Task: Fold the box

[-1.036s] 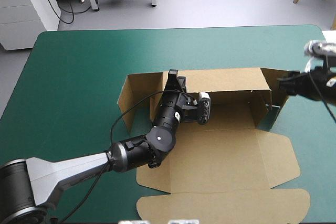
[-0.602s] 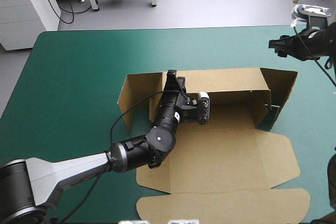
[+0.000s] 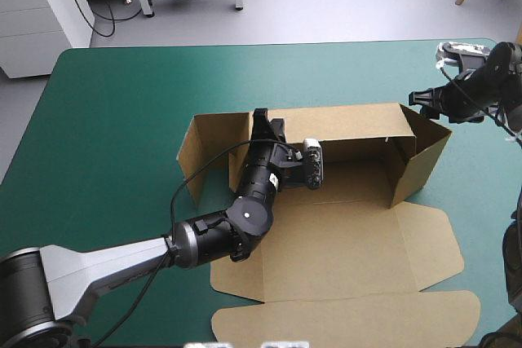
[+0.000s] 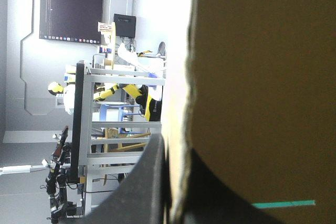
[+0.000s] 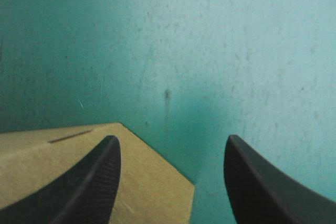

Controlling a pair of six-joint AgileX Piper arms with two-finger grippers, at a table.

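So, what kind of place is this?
Probably a robotics lab: the left gripper holds a brown box on a teal-green table, the right gripper is open near it, a white drawer cabinet stands beyond.

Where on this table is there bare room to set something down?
Widest: the teal-green cover between the box and the table's left and far edges. A bare strip runs behind the box's raised back wall, until the right gripper. Crowded: the left arm crosses the near left, the left gripper clamps that wall, and the box fills the middle.
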